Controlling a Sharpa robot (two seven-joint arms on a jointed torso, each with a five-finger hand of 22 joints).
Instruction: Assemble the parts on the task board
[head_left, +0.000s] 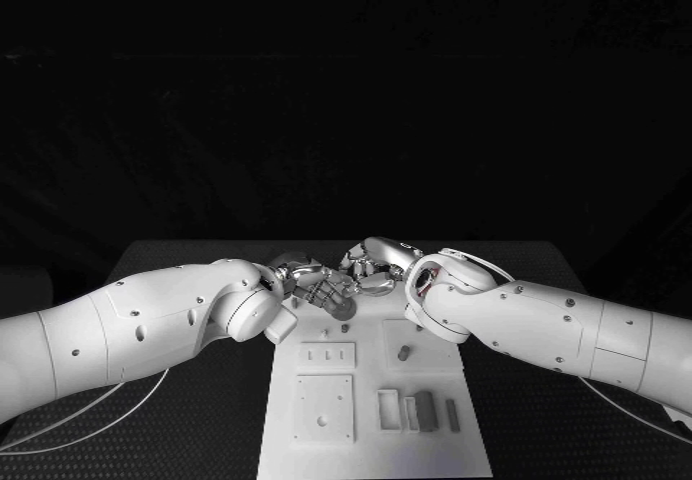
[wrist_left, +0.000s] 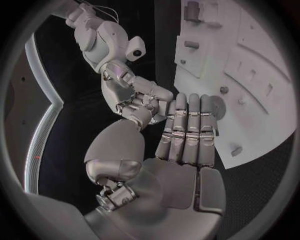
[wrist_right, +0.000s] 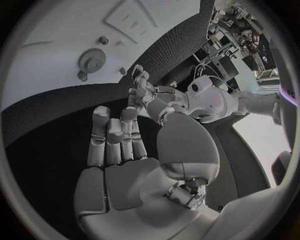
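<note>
The two shiny silver hands meet at the far end of the flat white task board (head_left: 368, 420), which lies on the dark, bumpy desk (head_left: 202, 420). The left hand (head_left: 320, 290) holds its fingers (wrist_left: 187, 130) out straight and side by side, flat like a paddle, with nothing in them. The right hand (head_left: 378, 268) is just beside it, almost touching. Its fingers (wrist_right: 119, 137) are bent, and its smooth palm is bare.

Right under the left hand's fingertips sits a round grey gear (wrist_right: 92, 60) with little teeth all around its edge, lying flat on the board. A small round peg (wrist_left: 224, 90) stands near it. Closer to the robot than both hands, a short grey piece (head_left: 405, 352) rests on a square raised plate. Still closer to the robot, a thick and a thin grey bar (head_left: 427, 410) lie beside open white boxes.
</note>
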